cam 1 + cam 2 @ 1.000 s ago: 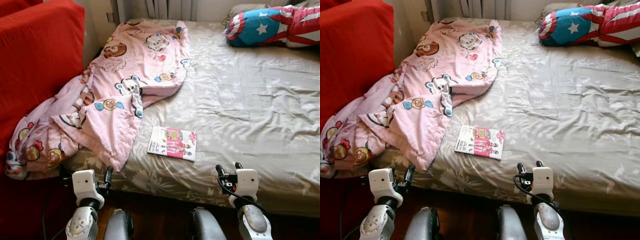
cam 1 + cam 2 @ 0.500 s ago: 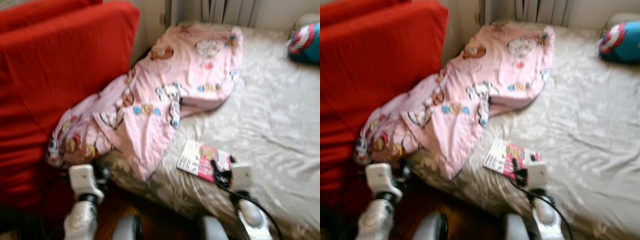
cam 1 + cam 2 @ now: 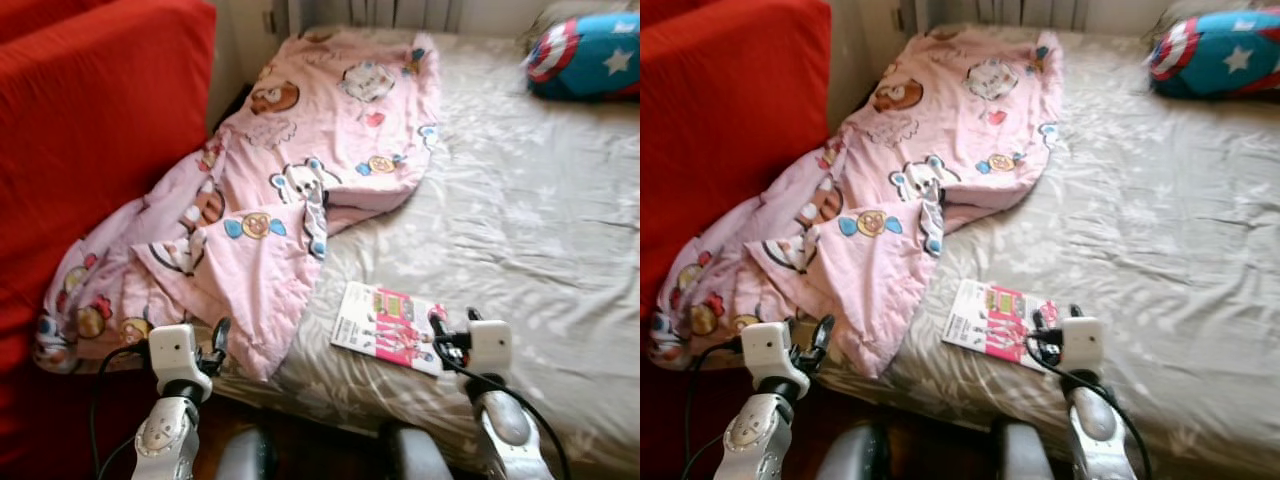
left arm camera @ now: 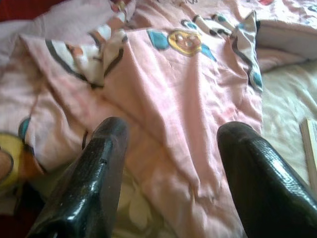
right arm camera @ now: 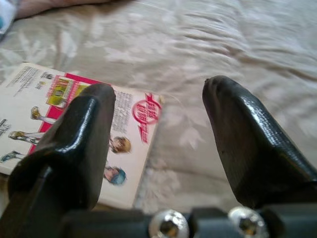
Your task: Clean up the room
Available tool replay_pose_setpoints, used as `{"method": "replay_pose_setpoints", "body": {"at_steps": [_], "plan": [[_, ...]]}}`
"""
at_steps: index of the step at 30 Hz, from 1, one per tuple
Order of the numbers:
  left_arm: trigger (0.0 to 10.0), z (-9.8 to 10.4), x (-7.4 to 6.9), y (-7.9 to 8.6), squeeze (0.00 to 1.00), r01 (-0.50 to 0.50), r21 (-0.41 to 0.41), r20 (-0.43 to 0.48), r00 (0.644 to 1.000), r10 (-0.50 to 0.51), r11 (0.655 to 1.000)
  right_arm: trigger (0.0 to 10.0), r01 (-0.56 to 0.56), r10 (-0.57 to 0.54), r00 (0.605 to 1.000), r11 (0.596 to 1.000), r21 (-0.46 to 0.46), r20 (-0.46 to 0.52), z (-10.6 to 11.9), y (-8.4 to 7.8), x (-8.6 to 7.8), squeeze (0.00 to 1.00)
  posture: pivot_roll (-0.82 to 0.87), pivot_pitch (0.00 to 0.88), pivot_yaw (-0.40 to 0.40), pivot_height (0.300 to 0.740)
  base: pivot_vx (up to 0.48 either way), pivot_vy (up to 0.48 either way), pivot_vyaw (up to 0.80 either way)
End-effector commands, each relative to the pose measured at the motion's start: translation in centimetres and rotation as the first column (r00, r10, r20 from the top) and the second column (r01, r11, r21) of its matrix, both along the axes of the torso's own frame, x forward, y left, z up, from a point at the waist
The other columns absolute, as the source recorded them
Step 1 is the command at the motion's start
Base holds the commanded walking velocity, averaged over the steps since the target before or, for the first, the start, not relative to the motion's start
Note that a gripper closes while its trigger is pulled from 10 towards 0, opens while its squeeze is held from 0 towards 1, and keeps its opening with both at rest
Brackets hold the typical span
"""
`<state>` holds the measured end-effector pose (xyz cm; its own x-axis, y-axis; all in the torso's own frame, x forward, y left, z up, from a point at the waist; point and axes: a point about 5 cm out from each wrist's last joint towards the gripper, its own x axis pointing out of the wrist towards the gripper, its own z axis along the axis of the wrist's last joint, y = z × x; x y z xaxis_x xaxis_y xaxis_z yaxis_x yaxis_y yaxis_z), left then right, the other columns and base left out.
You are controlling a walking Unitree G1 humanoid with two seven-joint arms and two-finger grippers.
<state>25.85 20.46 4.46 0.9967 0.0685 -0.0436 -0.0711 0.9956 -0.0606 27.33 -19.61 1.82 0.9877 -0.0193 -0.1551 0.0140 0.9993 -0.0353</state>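
Note:
A pink cartoon-print blanket lies crumpled over the left side of the bed and hangs off its near left corner. A thin pink-and-white magazine lies flat on the grey sheet near the bed's front edge. My right gripper hovers open just over the magazine's right end; in the right wrist view the magazine sits under one finger. My left gripper is open at the blanket's hanging corner, not touching it.
A red sofa stands close along the bed's left side. A blue, red and white star-patterned pillow lies at the head of the bed. The grey flowered sheet stretches flat to the right. Dark floor shows below the bed edge.
The camera swung left and then back, and closer to the bed. My right gripper now sits over the magazine's right end; my left gripper is nearer the blanket corner.

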Motion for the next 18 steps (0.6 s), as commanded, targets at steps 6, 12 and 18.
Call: {"method": "replay_pose_setpoints", "body": {"at_steps": [6,12,18], "plan": [[10.0,0.4,-0.4,1.0,0.0,-0.028,0.023,0.008,1.0,0.028,0.999,10.0,0.099,-0.083,0.987,0.989,0.114,-0.136,-1.5,-0.3,0.3,0.0,-0.05,0.217,0.034,0.612,0.0,0.0,0.0],[10.0,0.8,-0.5,1.0,0.0,-0.018,0.033,0.014,1.0,0.018,0.999,10.0,0.147,-0.102,0.971,0.968,0.205,-0.215,-2.2,-0.5,0.5,1.0,-0.01,0.28,0.047,0.612,0.0,0.0,0.0],[10.0,0.9,-1.4,1.5,0.0,-0.022,0.045,0.01,1.0,0.021,0.999,10.0,0.143,-0.089,0.969,0.962,0.232,-0.231,-1.9,0.0,1.3,0.0,0.01,0.326,0.057,0.612,0.0,0.0,0.0]]}}
